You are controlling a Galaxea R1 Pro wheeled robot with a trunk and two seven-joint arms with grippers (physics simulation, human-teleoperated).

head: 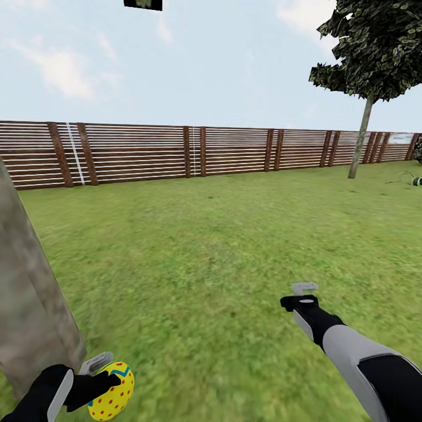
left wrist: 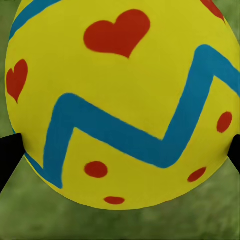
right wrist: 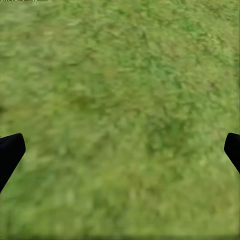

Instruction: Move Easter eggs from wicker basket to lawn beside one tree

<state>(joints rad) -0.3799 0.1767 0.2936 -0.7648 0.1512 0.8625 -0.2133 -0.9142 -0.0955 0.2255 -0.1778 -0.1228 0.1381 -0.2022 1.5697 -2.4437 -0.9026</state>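
Observation:
My left gripper [head: 107, 378] is shut on a yellow Easter egg [head: 112, 394] with red dots and a blue zigzag, held low beside the thick pale grey-brown tree trunk [head: 32, 293] at the near left. Close up in the left wrist view, the egg [left wrist: 120, 85] sits between the black fingers [left wrist: 9, 155], with red hearts on its shell and lawn beneath it. My right gripper [head: 305, 291] hangs open over bare lawn [head: 211, 246]; its fingertips [right wrist: 10, 152] stand wide apart over grass [right wrist: 120, 100]. The wicker basket and the other two eggs are out of view.
A brown slatted fence [head: 176, 152] runs across the back of the garden. A thin-trunked tree [head: 362, 138] with a dark crown stands at the far right, with a small dark object [head: 415, 180] on the grass near it. Open grass stretches between.

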